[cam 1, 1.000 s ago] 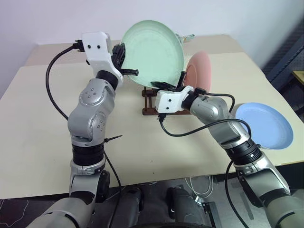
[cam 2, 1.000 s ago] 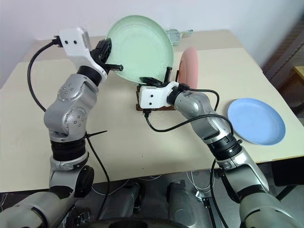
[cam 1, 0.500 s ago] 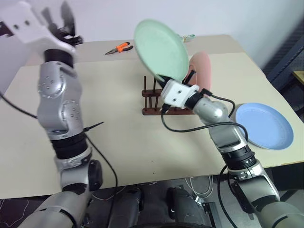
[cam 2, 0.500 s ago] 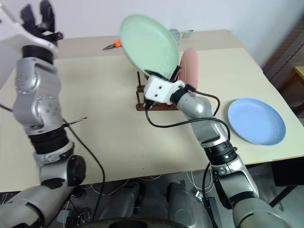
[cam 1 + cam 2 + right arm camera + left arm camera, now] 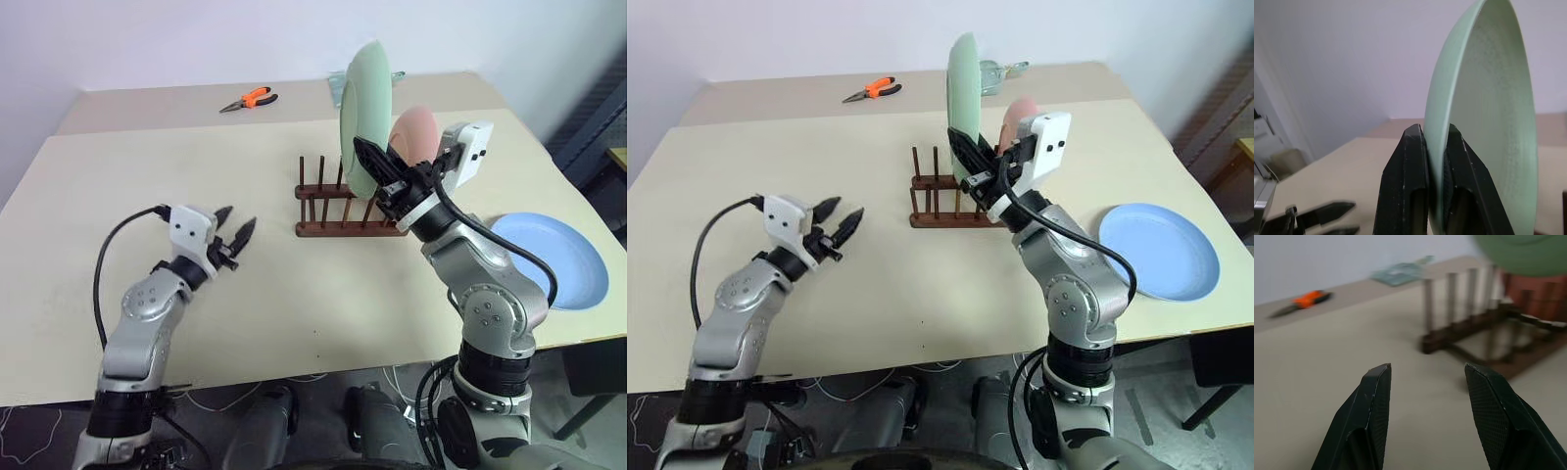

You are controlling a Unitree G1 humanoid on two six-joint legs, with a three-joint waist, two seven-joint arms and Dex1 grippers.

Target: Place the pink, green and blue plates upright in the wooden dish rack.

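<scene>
The right gripper (image 5: 1434, 161) pinches the rim of the green plate (image 5: 364, 116) and holds it on edge, just above the wooden dish rack (image 5: 338, 210). The pink plate (image 5: 419, 132) already stands in the rack, just to the right of the green one. The blue plate (image 5: 551, 258) lies flat on the table (image 5: 294, 294), near the right edge.

To do this step well, the green plate should go straight down into an empty gap between the thin pegs, beside the pink plate but without bumping it. It should stay upright until it sits in the rack.

The left gripper (image 5: 235, 236) hovers low over the table with its fingers (image 5: 1371, 401) spread and empty, well apart from the rack. Orange pliers (image 5: 248, 99) lie far back. There is lots of open table in front of the rack.
</scene>
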